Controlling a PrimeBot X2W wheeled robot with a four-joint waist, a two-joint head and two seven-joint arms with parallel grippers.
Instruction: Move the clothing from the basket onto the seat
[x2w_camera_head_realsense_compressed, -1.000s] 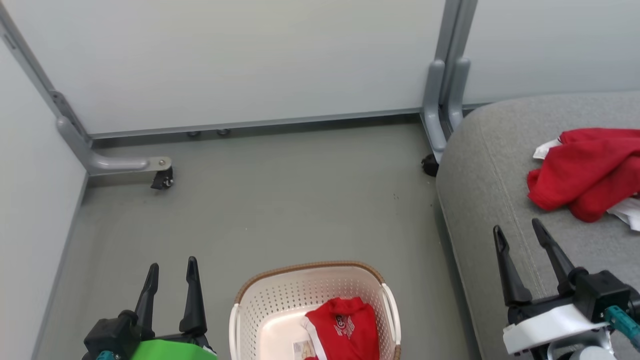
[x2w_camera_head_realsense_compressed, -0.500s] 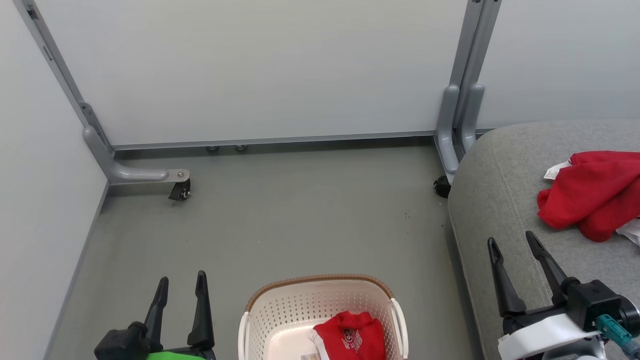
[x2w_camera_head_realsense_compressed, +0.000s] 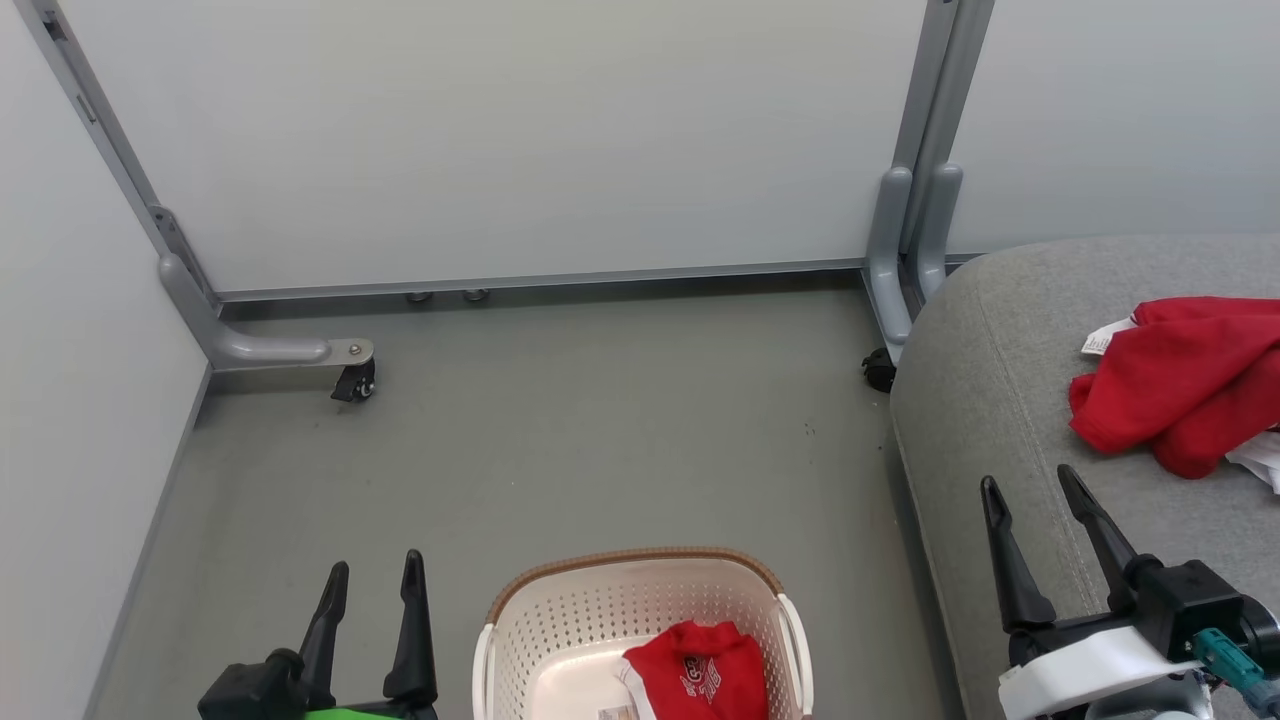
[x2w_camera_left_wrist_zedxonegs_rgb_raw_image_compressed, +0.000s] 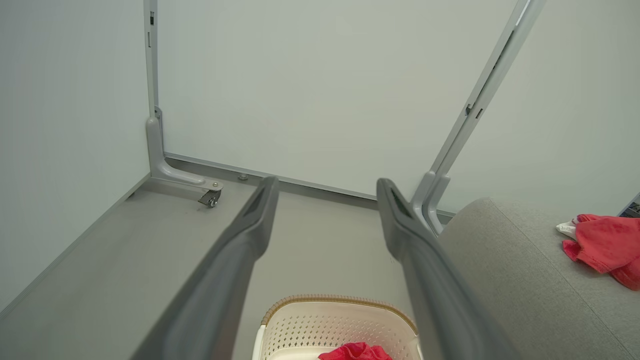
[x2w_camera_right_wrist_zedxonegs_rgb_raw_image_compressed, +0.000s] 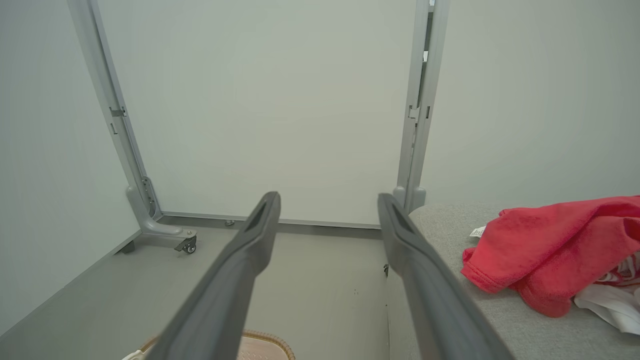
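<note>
Here both tools are held wide apart and empty. The left tool (x2w_camera_head_realsense_compressed: 376, 562) is poised over the floor, with the basket (x2w_camera_head_realsense_compressed: 630, 555) just to its right. A printed garment (x2w_camera_head_realsense_compressed: 700, 665) is seen lying inside the basket, toward the wall farther from this tool. The right tool (x2w_camera_head_realsense_compressed: 1028, 478) is held by the edge of the seat (x2w_camera_head_realsense_compressed: 960, 400), and a second garment (x2w_camera_head_realsense_compressed: 1180, 380) is spread on the seat ahead of it and to its right. One piece is judged delivered, and fetching the last piece is the step in hand. Next, a tool must be brought down into the basket and closed on a fold of cloth. The load must then be lifted clear of the rim and carried rightward to the seat.
</note>
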